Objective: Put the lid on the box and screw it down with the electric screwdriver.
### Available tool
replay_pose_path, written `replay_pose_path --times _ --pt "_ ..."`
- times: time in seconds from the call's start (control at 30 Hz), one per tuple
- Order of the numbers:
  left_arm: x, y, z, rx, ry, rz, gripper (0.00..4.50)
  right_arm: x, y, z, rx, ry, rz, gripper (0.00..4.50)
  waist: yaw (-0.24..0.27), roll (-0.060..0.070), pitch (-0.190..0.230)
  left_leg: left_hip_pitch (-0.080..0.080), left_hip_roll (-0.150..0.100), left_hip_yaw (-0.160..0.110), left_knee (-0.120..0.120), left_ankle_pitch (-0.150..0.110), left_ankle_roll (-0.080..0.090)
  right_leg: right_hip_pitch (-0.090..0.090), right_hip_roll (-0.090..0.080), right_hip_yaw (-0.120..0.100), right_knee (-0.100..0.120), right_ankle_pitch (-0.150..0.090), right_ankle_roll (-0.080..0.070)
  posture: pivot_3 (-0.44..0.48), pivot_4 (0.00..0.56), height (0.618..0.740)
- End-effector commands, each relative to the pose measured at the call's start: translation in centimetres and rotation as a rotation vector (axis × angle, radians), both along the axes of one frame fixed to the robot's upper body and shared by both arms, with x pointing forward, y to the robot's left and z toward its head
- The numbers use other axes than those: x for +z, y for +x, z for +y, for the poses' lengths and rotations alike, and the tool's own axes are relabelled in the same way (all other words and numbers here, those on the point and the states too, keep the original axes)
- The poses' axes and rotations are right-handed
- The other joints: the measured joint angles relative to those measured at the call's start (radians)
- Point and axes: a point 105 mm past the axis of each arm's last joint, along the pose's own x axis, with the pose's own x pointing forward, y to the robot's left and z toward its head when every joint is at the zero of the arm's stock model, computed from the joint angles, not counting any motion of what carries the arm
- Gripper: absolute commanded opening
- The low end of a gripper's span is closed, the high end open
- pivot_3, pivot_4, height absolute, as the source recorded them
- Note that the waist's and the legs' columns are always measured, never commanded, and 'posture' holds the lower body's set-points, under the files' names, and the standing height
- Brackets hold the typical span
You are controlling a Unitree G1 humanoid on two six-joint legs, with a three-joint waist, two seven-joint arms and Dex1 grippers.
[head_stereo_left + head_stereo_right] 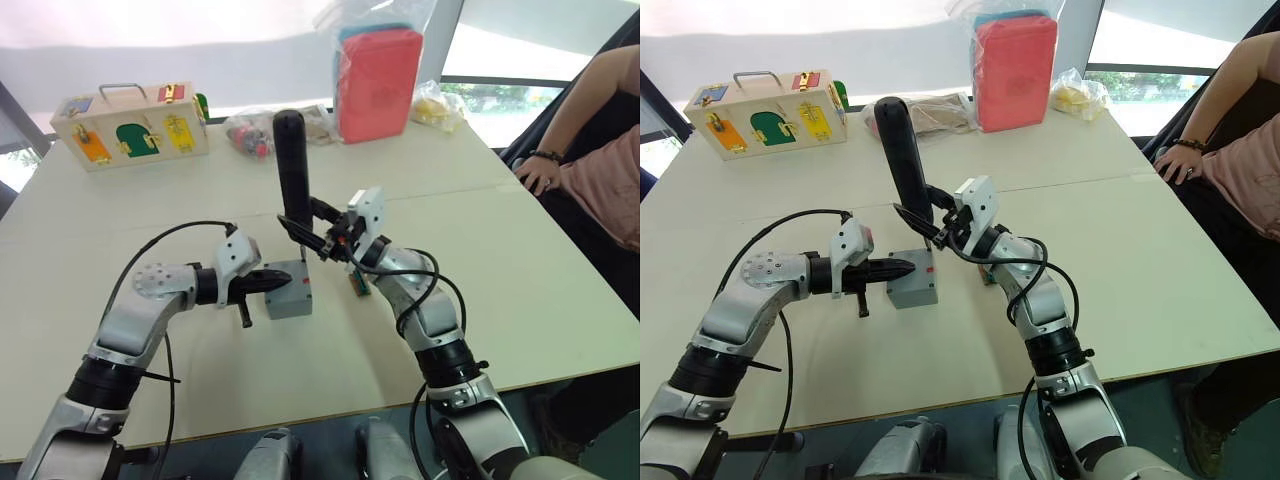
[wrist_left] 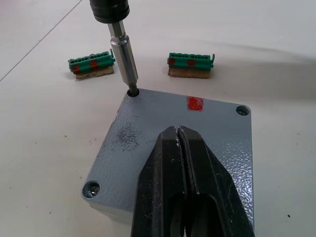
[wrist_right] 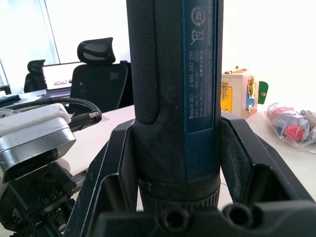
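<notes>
I see the lid (image 2: pixel 177 143) seated on the box (image 1: pixel 289 298), near the middle of the tabletop (image 1: pixel 520 300). My left tool (image 2: pixel 178 163) has its fingers pressed together, tips resting on the lid. My right tool (image 1: pixel 308 232) is clamped on the electric screwdriver (image 1: pixel 292 170), held upright, its bit (image 2: pixel 126 59) in the lid's far-right corner hole. Two green connectors (image 2: pixel 190 61) lie just right of the box.

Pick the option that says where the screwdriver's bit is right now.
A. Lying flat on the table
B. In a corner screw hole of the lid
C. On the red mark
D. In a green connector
B: the electric screwdriver, held upright in the right pincer, has its bit seated in a corner hole of the lid, clear of the red mark.
</notes>
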Motion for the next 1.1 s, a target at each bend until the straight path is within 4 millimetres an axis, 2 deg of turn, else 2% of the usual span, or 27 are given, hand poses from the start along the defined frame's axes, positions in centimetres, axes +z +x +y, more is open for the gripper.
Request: replay_pose_path --times 0.03,0.27,0.37,0.57,0.63,0.7,0.73,0.87,1.1 --pt "-0.5 -0.2 0.6 0.013 0.021 0.014 0.0 -1.0 -0.3 1.2 0.043 -0.025 0.035 1.81 0.0 0.0 0.0 0.0 0.0 0.0 0.0 0.0 0.0 0.0 0.0 0.0 0.0 0.0 0.0 0.0 0.15 0.74" --pt "-0.8 -0.3 0.8 0.017 0.028 0.023 0.0 -0.1 -0.6 1.5 0.057 -0.012 0.018 1.81 0.0 0.0 0.0 0.0 0.0 0.0 0.0 0.0 0.0 0.0 0.0 0.0 0.0 0.0 0.0 0.0 0.15 0.74" --pt "-0.9 -0.3 0.9 0.017 0.03 0.026 0.0 -1.2 -0.5 1.4 0.055 -0.039 0.044 1.81 0.0 0.0 0.0 0.0 0.0 0.0 0.0 0.0 0.0 0.0 0.0 0.0 0.0 0.0 0.0 0.0 0.15 0.74" --pt "-1.5 -0.4 1.2 0.027 0.042 0.044 0.0 -5.5 0.1 0.6 0.015 -0.127 0.185 1.81 0.0 0.0 -0.008 0.001 0.0 0.0 -0.001 0.0 0.0 0.001 0.0 0.0 0.0 0.0 0.0 0.0 0.15 0.74" --pt "-1.8 -0.5 1.4 0.031 0.048 0.054 0.0 -6.4 0.2 0.4 0.002 -0.139 0.222 1.81 0.001 0.0 -0.011 0.008 0.0 0.0 -0.005 0.0 0.0 0.006 0.0 0.001 -0.003 0.0 0.0 0.0 0.15 0.74" --pt "-2.0 -0.6 1.5 0.032 0.053 0.058 0.0 -6.8 0.3 0.3 -0.006 -0.144 0.233 1.81 0.002 0.0 -0.016 0.021 0.0 0.0 -0.014 -0.001 0.002 0.017 0.0 0.001 -0.008 -0.001 0.0 0.0 0.15 0.74" --pt "-2.1 -0.6 1.6 0.034 0.058 0.059 0.0 -7.0 0.3 0.3 -0.01 -0.148 0.234 1.81 0.002 0.0 -0.017 0.024 0.0 0.0 -0.014 -0.004 0.007 0.019 0.001 0.001 -0.008 -0.002 0.0 0.0 0.15 0.74" --pt "-2.4 -0.6 1.8 0.034 0.072 0.063 0.0 -8.2 0.1 0.1 -0.018 -0.177 0.262 1.81 0.004 0.0 -0.019 0.034 0.0 0.0 -0.016 -0.007 0.008 0.028 0.001 0.002 -0.009 -0.004 0.0 0.0 0.15 0.74" --pt "-2.8 -0.7 2.0 0.037 0.082 0.07 0.0 -9.3 0.3 -0.2 -0.05 -0.188 0.303 1.81 0.004 0.002 -0.029 0.036 0.0 0.0 -0.016 -0.009 0.008 0.031 0.001 0.002 -0.009 -0.006 0.0 0.0 0.15 0.74"
